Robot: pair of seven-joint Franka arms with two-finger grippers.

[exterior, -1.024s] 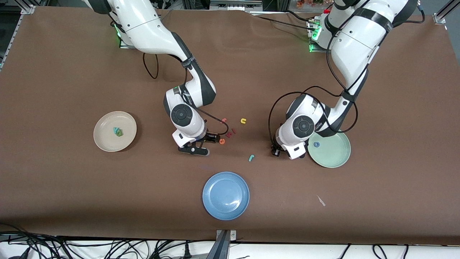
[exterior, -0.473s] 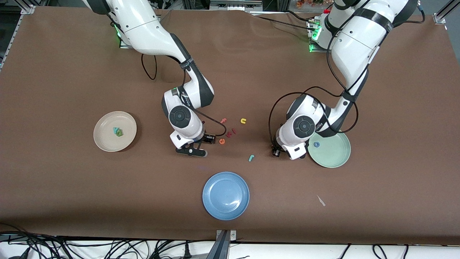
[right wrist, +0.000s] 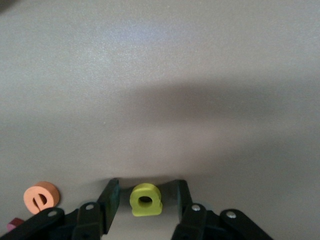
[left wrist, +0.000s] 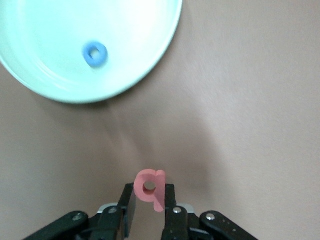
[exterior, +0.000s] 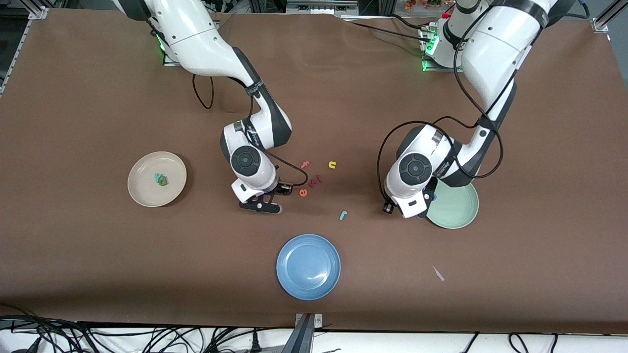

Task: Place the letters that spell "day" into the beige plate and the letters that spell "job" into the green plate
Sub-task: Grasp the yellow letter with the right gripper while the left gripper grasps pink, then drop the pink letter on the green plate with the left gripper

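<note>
Pink b [left wrist: 150,189] pinched in left jaws [left wrist: 149,206], lifted off worktop since a second ago, beside green plate [exterior: 463,215] holding o [left wrist: 95,53]. Right jaws [right wrist: 145,206], narrower than before, spread around yellow a [right wrist: 145,199] on worktop. Beige plate [exterior: 142,193] holds two letters; j [exterior: 343,214] waits.

robot lab: aluminium-framed table [exterior: 73,73], cables [exterior: 147,338]

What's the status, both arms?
Left pincer shut on pink foam b, beside pale green plate holding blue ring o. Right pincer straddling yellow foam a on table, not yet clamped. Nothing blocking.
</note>
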